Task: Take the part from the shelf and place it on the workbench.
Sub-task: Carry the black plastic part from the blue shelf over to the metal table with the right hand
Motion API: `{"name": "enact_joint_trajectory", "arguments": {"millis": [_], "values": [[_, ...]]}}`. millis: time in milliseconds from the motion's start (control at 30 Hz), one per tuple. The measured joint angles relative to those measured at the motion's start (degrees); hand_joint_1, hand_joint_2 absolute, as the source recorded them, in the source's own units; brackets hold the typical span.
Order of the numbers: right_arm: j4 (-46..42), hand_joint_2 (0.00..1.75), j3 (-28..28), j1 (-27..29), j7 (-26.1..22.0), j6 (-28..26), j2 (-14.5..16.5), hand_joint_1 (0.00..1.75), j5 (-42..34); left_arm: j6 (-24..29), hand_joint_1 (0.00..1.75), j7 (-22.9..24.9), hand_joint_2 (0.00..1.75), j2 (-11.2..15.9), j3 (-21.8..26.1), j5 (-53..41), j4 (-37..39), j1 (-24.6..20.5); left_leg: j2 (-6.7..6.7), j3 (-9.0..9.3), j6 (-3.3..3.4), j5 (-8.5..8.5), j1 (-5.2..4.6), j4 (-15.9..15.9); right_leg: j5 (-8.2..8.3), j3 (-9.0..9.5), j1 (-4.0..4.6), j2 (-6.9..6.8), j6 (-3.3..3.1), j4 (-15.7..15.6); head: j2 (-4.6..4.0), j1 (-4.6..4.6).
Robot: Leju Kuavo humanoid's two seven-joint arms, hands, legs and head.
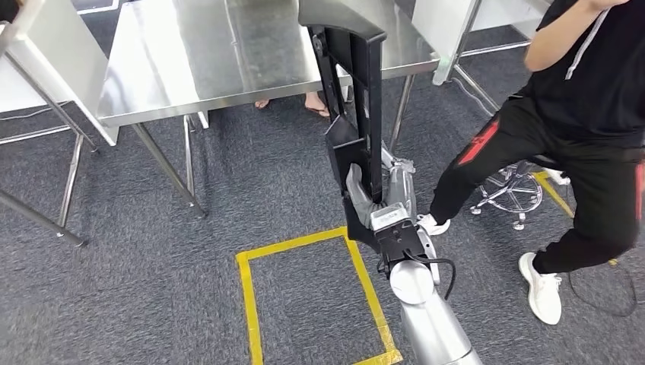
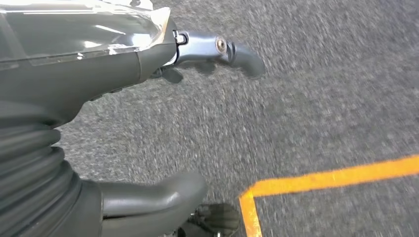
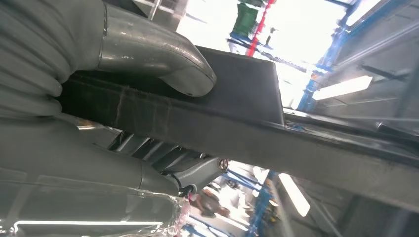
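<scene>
A long black part [image 1: 357, 76] with a grey top end stands nearly upright in my right hand [image 1: 365, 199], which grips it near its lower end. Its upper end reaches over the near edge of the steel workbench [image 1: 198, 53]. In the right wrist view my thumb [image 3: 163, 57] presses on the part's black face [image 3: 237, 113] and my fingers [image 3: 197, 173] wrap the other side. My left hand [image 2: 99, 123] hangs over the grey carpet with its fingers apart and nothing in it.
A person in black clothes and white shoes [image 1: 578, 137] sits close on my right, on a chair. Yellow tape [image 1: 304, 243] marks a square on the carpet. Another table's legs [image 1: 46, 152] stand at the left.
</scene>
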Motion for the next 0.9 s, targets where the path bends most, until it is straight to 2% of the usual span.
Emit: {"name": "enact_joint_trajectory", "arguments": {"millis": [33,67,100,133,167,200,233,267,300,333,367,400,433,467,500,533,567,600,633,667,700,733,767,800,833,867,900], "values": [[-0.01,1.75,-0.02,-0.09,0.01,-0.02,0.02,1.75,0.01,0.0,0.0,0.05,1.75,-0.02,0.01,-0.02,-0.02,-0.1,-0.01,0.95,0.32,-0.08,-0.2,-1.14,0.43,0.14,-0.06,0.01,0.71,-0.02,0.0,-0.08],[-0.03,1.75,-0.04,-0.21,0.02,-0.05,0.05,1.75,0.01,-0.01,0.0,0.1,1.75,-0.02,0.02,-0.02,-0.06,-0.24,-0.01,2.12,0.53,-0.36,-0.18,-2.81,1.13,-0.51,-0.09,-0.01,1.48,1.07,0.0,-0.11],[-0.04,1.75,-0.07,-0.37,0.0,-0.1,0.07,1.75,0.01,-0.01,0.0,0.15,1.75,0.0,0.03,-0.02,-0.09,-0.4,-0.05,3.47,0.78,-0.67,-0.01,-4.56,2.09,-1.95,-0.03,-0.04,2.15,3.32,0.0,-0.14],[-0.04,1.75,-0.09,-0.54,-0.03,-0.15,0.09,1.75,0.01,-0.01,0.0,0.21,1.75,-0.02,0.05,-0.02,-0.11,-0.55,-0.12,4.89,0.96,-0.97,0.29,-6.19,2.85,-4.2,-0.01,-0.06,2.62,6.61,0.0,-0.13],[-0.02,1.75,-0.11,-0.58,-0.04,-0.2,0.08,1.75,0.01,-0.02,0.0,0.26,1.75,-0.05,0.08,-0.02,-0.12,-0.61,-0.17,6.15,0.95,-1.34,0.6,-7.41,2.89,-7.13,-0.1,-0.09,2.51,10.32,0.0,-0.13],[0.04,1.75,-0.15,-0.59,-0.05,-0.23,0.03,1.75,0.01,-0.05,0.0,0.3,1.75,-0.07,0.11,-0.01,-0.12,-0.61,-0.27,7.17,0.92,-1.76,0.81,-7.96,2.13,-9.84,-0.16,-0.1,2.22,13.43,0.0,-0.12],[0.12,1.75,-0.2,-0.53,-0.04,-0.25,-0.04,1.75,0.01,-0.08,0.0,0.34,1.75,-0.12,0.14,-0.01,-0.12,-0.58,-0.35,8.15,0.7,-2.38,1.06,-8.23,0.74,-12.17,-0.36,-0.12,1.95,15.43,0.0,-0.09],[0.2,1.75,-0.25,-0.47,-0.03,-0.26,-0.11,1.75,0.01,-0.11,0.0,0.37,1.75,-0.24,0.15,-0.01,-0.1,-0.5,-0.45,9.17,0.33,-3.17,1.35,-8.33,-0.64,-13.9,-0.64,-0.15,1.9,16.02,0.0,-0.09],[0.26,1.75,-0.3,-0.44,-0.02,-0.27,-0.17,1.75,0.0,-0.14,0.0,0.38,1.75,-0.39,0.15,-0.01,-0.1,-0.45,-0.57,10.22,-0.12,-4.02,1.69,-8.33,-1.44,-14.9,-1.02,-0.2,2.21,15.16,0.0,-0.09],[0.3,1.75,-0.33,-0.43,-0.02,-0.27,-0.19,1.75,0.0,-0.15,0.0,0.38,1.75,-0.51,0.15,-0.01,-0.09,-0.41,-0.69,11.4,-0.68,-4.97,2.11,-8.3,-0.97,-15.19,-1.49,-0.32,2.97,12.9,0.0,-0.09],[0.32,1.75,-0.37,-0.44,-0.02,-0.27,-0.21,1.75,0.0,-0.16,0.0,0.38,1.75,-0.59,0.15,-0.03,-0.09,-0.38,-0.8,12.61,-1.31,-6.05,2.51,-8.22,1.04,-14.97,-2.07,-0.54,4.32,9.6,0.0,-0.07],[0.39,1.75,-0.44,-0.45,-0.02,-0.27,-0.27,1.75,0.01,-0.17,0.0,0.39,1.75,-0.52,0.17,-0.07,-0.09,-0.38,-0.87,13.66,-2.04,-7.31,2.7,-7.94,4.57,-14.61,-2.62,-1.12,5.94,6.15,0.0,0.06],[0.48,1.75,-0.49,-0.51,-0.02,-0.27,-0.3,1.75,0.03,-0.19,0.0,0.43,1.75,-0.43,0.2,-0.11,-0.09,-0.39,-0.86,14.36,-2.61,-8.61,2.76,-7.66,7.54,-14.09,-2.89,-1.71,6.64,3.65,0.0,0.17],[0.55,1.75,-0.51,-0.5,0.02,-0.27,-0.32,1.75,0.13,-0.2,0.0,0.49,1.75,-0.33,0.24,-0.17,-0.1,-0.47,-0.74,14.9,-3.06,-9.79,2.7,-7.46,9.78,-13.79,-3.01,-2.01,6.6,2.33,0.0,0.11],[0.58,1.75,-0.56,-0.53,0.13,-0.28,-0.34,1.75,0.27,-0.2,0.0,0.55,1.75,-0.23,0.27,-0.21,-0.11,-0.58,-0.59,15.29,-3.35,-10.58,2.62,-7.3,10.75,-13.65,-3.08,-2.19,5.8,2.15,0.0,0.1],[0.54,1.75,-0.56,-0.61,0.24,-0.29,-0.29,1.75,0.47,-0.22,0.0,0.62,1.75,-0.23,0.3,-0.24,-0.13,-0.72,-0.4,15.32,-3.46,-10.69,2.7,-6.95,10.21,-13.38,-3.01,-1.9,4.4,2.52,0.0,-0.08],[0.47,1.75,-0.57,-0.65,0.34,-0.3,-0.22,1.75,0.7,-0.22,0.0,0.66,1.75,-0.23,0.31,-0.26,-0.14,-0.88,-0.21,15.01,-3.64,-10.13,2.84,-5.73,9.94,-13.17,-3.07,-1.49,3.58,2.58,0.0,-0.24],[0.42,1.75,-0.58,-0.78,0.42,-0.31,-0.15,1.75,0.86,-0.22,0.0,0.68,1.75,-0.24,0.32,-0.26,-0.14,-1.02,-0.03,13.74,-3.75,-9.17,2.99,-3.21,9.55,-12.73,-3.11,-1.31,2.99,2.52,0.0,-0.22],[0.4,1.75,-0.55,-0.89,0.42,-0.29,-0.07,1.75,1.02,-0.23,0.0,0.69,1.75,-0.26,0.32,-0.27,-0.14,-1.14,0.15,11.54,-3.84,-8.46,3.05,0.39,9.14,-12.12,-2.99,-1.13,2.43,2.36,0.0,-0.26],[0.4,1.75,-0.52,-0.91,0.42,-0.25,-0.01,1.75,1.12,-0.22,0.0,0.69,1.75,-0.28,0.33,-0.27,-0.14,-1.21,0.33,8.73,-3.94,-8.59,3.07,4.51,8.67,-11.41,-2.89,-1.05,2.01,2.09,0.0,-0.27],[0.45,1.75,-0.49,-0.93,0.42,-0.15,0.0,1.75,1.17,-0.22,0.0,0.69,1.75,-0.3,0.33,-0.27,-0.14,-1.25,0.46,5.62,-4.0,-9.91,3.04,8.29,8.16,-10.63,-2.74,-1.02,1.68,1.85,0.0,-0.28],[0.53,1.75,-0.44,-0.94,0.42,-0.02,0.01,1.75,1.18,-0.21,0.0,0.69,1.75,-0.32,0.34,-0.25,-0.14,-1.22,0.52,2.73,-4.06,-12.05,2.98,10.94,7.59,-9.81,-2.56,-0.95,1.43,1.63,0.0,-0.29],[0.66,1.75,-0.35,-1.0,0.42,0.17,0.01,1.75,1.13,-0.21,0.0,0.69,1.75,-0.32,0.37,-0.19,-0.14,-1.17,0.56,0.35,-4.05,-14.17,2.93,12.3,6.96,-8.97,-2.35,-0.87,1.31,1.49,0.0,-0.3],[0.86,1.75,-0.2,-1.14,0.42,0.46,0.01,1.75,1.06,-0.2,0.0,0.69,1.75,-0.32,0.41,-0.07,-0.14,-1.12,0.58,-1.31,-3.86,-15.43,2.83,12.24,6.29,-8.06,-2.12,-0.78,1.18,1.41,0.0,-0.28],[1.14,1.75,0.03,-1.39,0.41,0.86,0.02,1.75,0.99,-0.2,0.0,0.69,1.75,-0.32,0.5,0.08,-0.14,-1.08,0.6,-2.23,-3.45,-15.16,2.66,10.83,5.59,-7.11,-1.88,-0.72,1.08,1.38,0.0,-0.29],[1.57,1.75,0.38,-1.79,0.36,1.4,0.08,1.75,0.93,-0.19,0.0,0.69,1.75,-0.33,0.62,0.24,-0.14,-1.05,0.61,-2.5,-2.76,-13.11,2.36,8.32,4.89,-6.15,-1.61,-0.68,1.01,1.34,0.0,-0.28],[2.22,1.75,0.84,-2.34,0.28,2.04,0.21,1.75,0.88,-0.18,0.0,0.7,1.75,-0.32,0.79,0.37,-0.14,-1.03,0.71,-2.35,-1.75,-9.4,1.89,5.02,4.23,-5.37,-1.47,-0.66,0.96,1.23,0.0,-0.27]]}}
